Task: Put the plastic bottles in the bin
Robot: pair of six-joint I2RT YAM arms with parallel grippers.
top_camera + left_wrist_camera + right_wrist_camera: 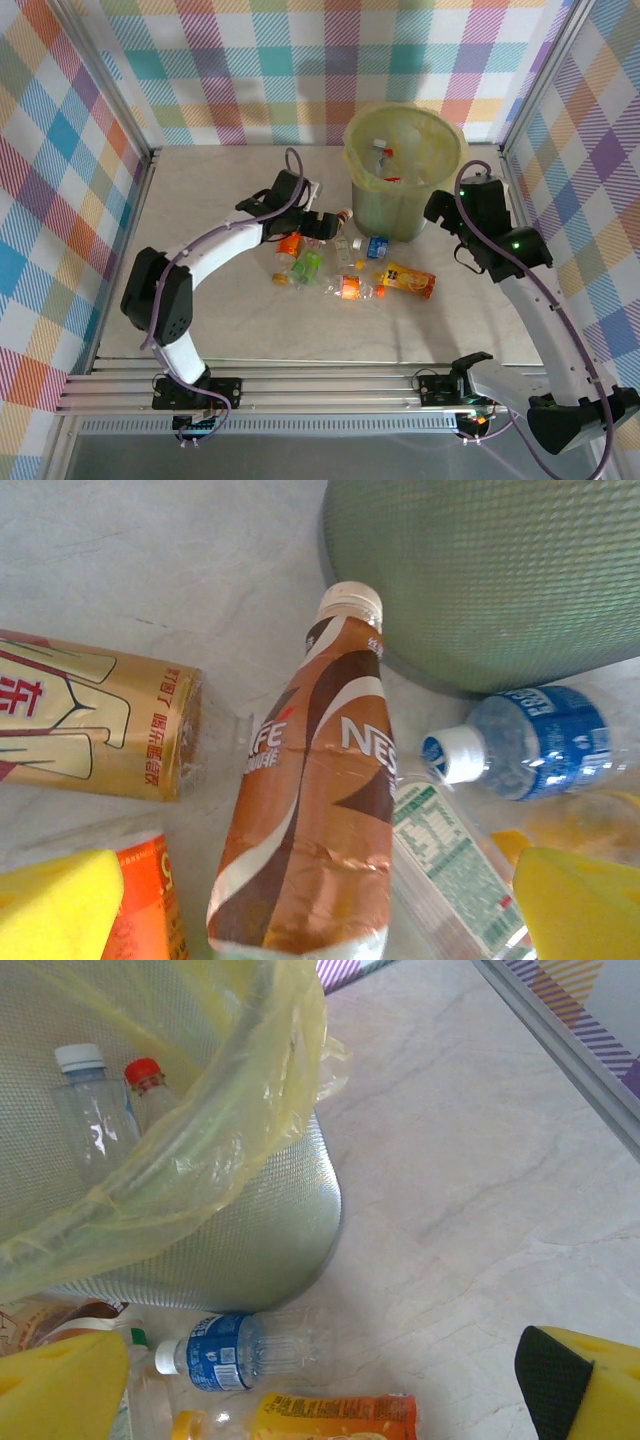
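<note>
Partly done: few bottles (95, 1110) in the bin (385, 210); most remain on the table (200, 200), near side; left end effector (320, 910) and right end effector (320, 1380) wide, empty.

Table (200, 200) left of the left arm is bare, a wide free pass. Right of the bin (390, 215) there is a bare strip too, closed off by the frame rail (560, 1035). Bin mouth is open from above; bag liner (250, 1090) sags over the rim. Bottle cluster (350, 270) crowds the table just before the bin, between the arms. Left gripper (320, 890), spread wide, straddles the brown bottle (310, 820). Gold-label bottle (90, 715) sits near on one side, clear bottle (450, 870) and blue-label bottle (530, 742) on the other, so gaps are tight. Bin wall blocks just past the brown bottle's cap. Right gripper (320, 1380), spread wide, is near the bin's side.
</note>
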